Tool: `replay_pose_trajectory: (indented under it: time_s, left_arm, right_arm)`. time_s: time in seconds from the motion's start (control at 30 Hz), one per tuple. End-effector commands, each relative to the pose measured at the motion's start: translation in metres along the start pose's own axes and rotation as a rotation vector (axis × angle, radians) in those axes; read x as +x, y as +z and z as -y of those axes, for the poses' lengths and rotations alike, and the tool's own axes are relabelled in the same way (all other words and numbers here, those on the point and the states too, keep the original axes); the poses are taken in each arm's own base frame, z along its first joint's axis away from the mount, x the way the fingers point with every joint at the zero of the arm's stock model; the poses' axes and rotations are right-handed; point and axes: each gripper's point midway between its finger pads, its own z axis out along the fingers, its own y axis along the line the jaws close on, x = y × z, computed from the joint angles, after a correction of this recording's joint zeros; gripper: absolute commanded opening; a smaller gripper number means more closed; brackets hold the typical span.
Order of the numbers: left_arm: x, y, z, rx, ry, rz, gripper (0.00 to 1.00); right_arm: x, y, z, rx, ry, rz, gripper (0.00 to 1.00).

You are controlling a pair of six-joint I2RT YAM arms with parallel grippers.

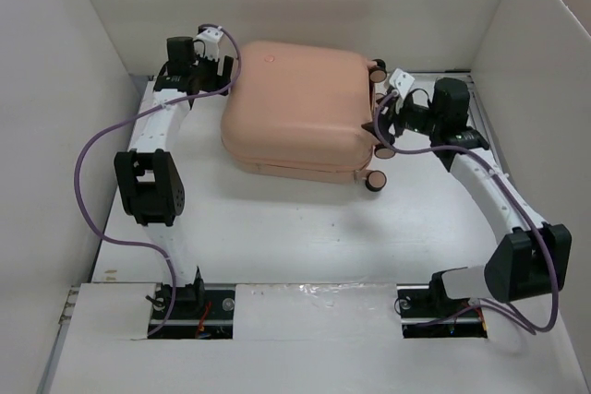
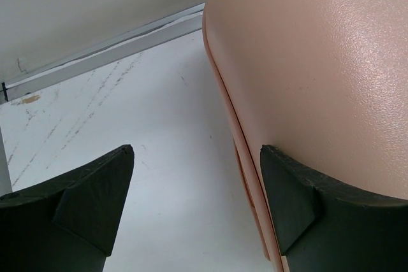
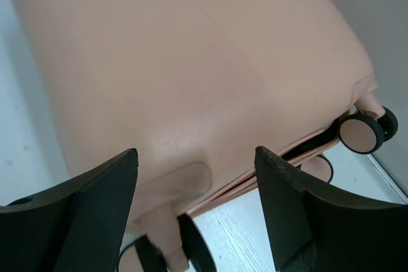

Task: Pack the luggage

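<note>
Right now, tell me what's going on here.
Two robot arms flank a pink suitcase lying flat on the table, lid down. The left gripper sits open beside its far left corner. The right gripper hangs open over the end with the wheels. Neither holds anything.

Bright, even, diffuse light from above. Soft, faint shadows under the luggage (image 1: 295,103) and arms on the white tabletop (image 1: 295,237). Mild sheen and visible grain on the pink shell in the left wrist view. Dark, slightly soft left pincer fingers (image 2: 83,208) and right pincer fingers (image 3: 83,208) close to the lenses. Sharp top view.
</note>
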Motion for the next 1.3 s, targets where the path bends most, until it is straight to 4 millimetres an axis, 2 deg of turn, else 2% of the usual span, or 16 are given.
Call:
replay_pose_trajectory:
  time_s: [0.0,0.17,0.27,0.33,0.5,0.6,0.7,0.73,0.77,0.87,0.97,1.0,1.07,1.1,1.17,1.27]
  left_arm:
    - [-0.029,-0.019,0.058,0.164,-0.007,0.040,0.78]
    - [-0.026,-0.020,0.057,0.157,-0.019,0.027,0.78]
    - [-0.026,-0.022,0.056,0.149,-0.021,0.017,0.78]
    - [-0.022,-0.018,0.056,0.151,-0.024,0.008,0.78]
    - [-0.020,-0.018,0.055,0.144,-0.017,-0.002,0.78]
    - [-0.020,-0.018,0.055,0.144,-0.017,-0.002,0.78]
    - [-0.020,-0.018,0.055,0.144,-0.017,-0.002,0.78]
    - [-0.020,-0.018,0.055,0.144,-0.017,-0.002,0.78]
    - [-0.020,-0.018,0.055,0.144,-0.017,-0.002,0.78]
    - [-0.020,-0.018,0.055,0.144,-0.017,-0.002,0.78]
    - [-0.020,-0.018,0.055,0.144,-0.017,-0.002,0.78]
    - [-0.020,-0.018,0.055,0.144,-0.017,-0.002,0.78]
    - [-0.020,-0.018,0.055,0.144,-0.017,-0.002,0.78]
    - [-0.020,-0.018,0.055,0.144,-0.017,-0.002,0.78]
    - [-0.020,-0.018,0.055,0.144,-0.017,-0.002,0.78]
    - [-0.020,-0.018,0.055,0.144,-0.017,-0.002,0.78]
  right_arm:
    - [0.025,-0.027,-0.040,-0.227,-0.129,-0.118,0.78]
    - [0.063,-0.045,-0.051,-0.345,-0.069,-0.227,0.78]
    - [0.075,-0.045,-0.037,-0.298,-0.084,-0.286,0.78]
    - [0.077,-0.049,-0.028,-0.281,-0.106,-0.287,0.78]
    - [0.088,-0.046,-0.030,-0.313,-0.085,-0.285,0.78]
    - [0.093,-0.039,-0.033,-0.310,-0.086,-0.272,0.73]
    - [0.085,-0.033,-0.029,-0.268,-0.097,-0.226,0.60]
    - [0.082,-0.030,-0.027,-0.246,-0.106,-0.223,0.52]
    - [0.075,-0.026,-0.018,-0.206,-0.135,-0.195,0.36]
    - [0.069,-0.027,-0.014,-0.154,-0.132,-0.173,0.23]
    - [0.078,-0.027,-0.012,-0.142,-0.129,-0.226,0.23]
    - [0.084,-0.028,-0.022,-0.180,-0.106,-0.259,0.33]
    - [0.095,-0.026,-0.026,-0.218,-0.113,-0.304,0.60]
    - [0.103,-0.028,-0.036,-0.257,-0.087,-0.338,0.67]
    - [0.119,-0.025,-0.036,-0.284,-0.066,-0.382,0.68]
    - [0.119,-0.019,-0.035,-0.289,-0.075,-0.376,0.70]
